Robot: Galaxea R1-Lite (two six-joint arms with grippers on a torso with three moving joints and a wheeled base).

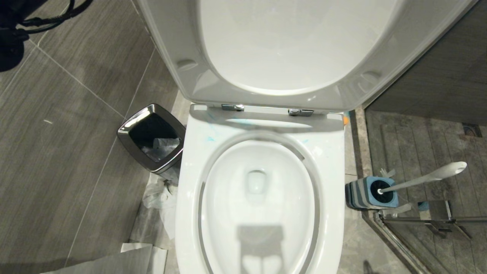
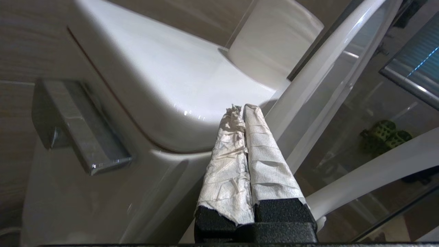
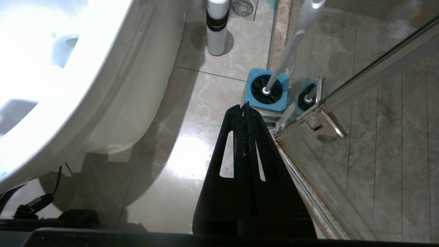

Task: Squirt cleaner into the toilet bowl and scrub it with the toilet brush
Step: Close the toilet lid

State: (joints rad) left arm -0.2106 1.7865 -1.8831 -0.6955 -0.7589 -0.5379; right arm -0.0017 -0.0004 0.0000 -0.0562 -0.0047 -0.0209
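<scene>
On the floor to the robot's right of the toilet bowl (image 1: 262,198), the toilet brush (image 1: 426,178) stands in its blue-and-grey holder (image 1: 367,194), handle leaning away from the bowl. The seat and lid are raised, and faint teal streaks of cleaner (image 1: 243,122) mark the rim near the hinges. A chrome-rimmed bin (image 1: 152,137) sits left of the bowl. The left end effector (image 2: 240,111), its 2 fingers paper-wrapped, is closed on nothing beside the toilet. The right end effector (image 3: 244,108), closed and empty, hangs near the holder.
</scene>
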